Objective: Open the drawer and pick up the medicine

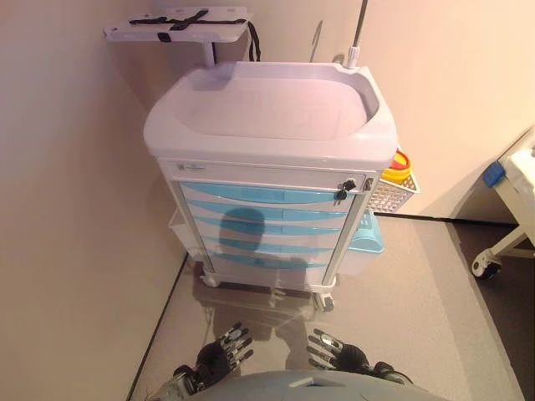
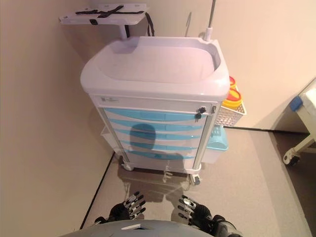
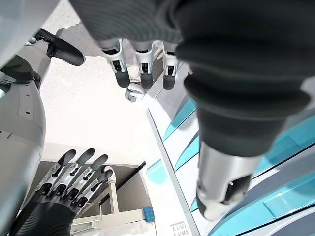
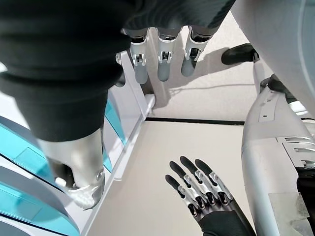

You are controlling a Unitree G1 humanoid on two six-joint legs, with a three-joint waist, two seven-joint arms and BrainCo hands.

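Note:
A white medical cart [image 1: 267,117] stands ahead against the wall, with several light-blue drawers [image 1: 266,225] in its front, all closed. A small key lock [image 1: 341,190] sits at the top drawer's right end. No medicine shows in any view. Both hands hang low, well short of the cart. My left hand [image 1: 224,351] is open with its fingers straight, and my right hand [image 1: 337,351] is open beside it. Each wrist view looks past its own straight fingers [image 3: 142,64] at the drawer fronts [image 4: 19,162], with the other hand [image 4: 204,191] open below.
A white wire basket [image 1: 391,192] with a yellow and red container [image 1: 399,167] hangs on the cart's right side, above a blue bin [image 1: 368,238]. A tray on a post [image 1: 180,25] rises at the cart's back left. A wheeled bed frame [image 1: 510,217] stands at right. The wall is close on the left.

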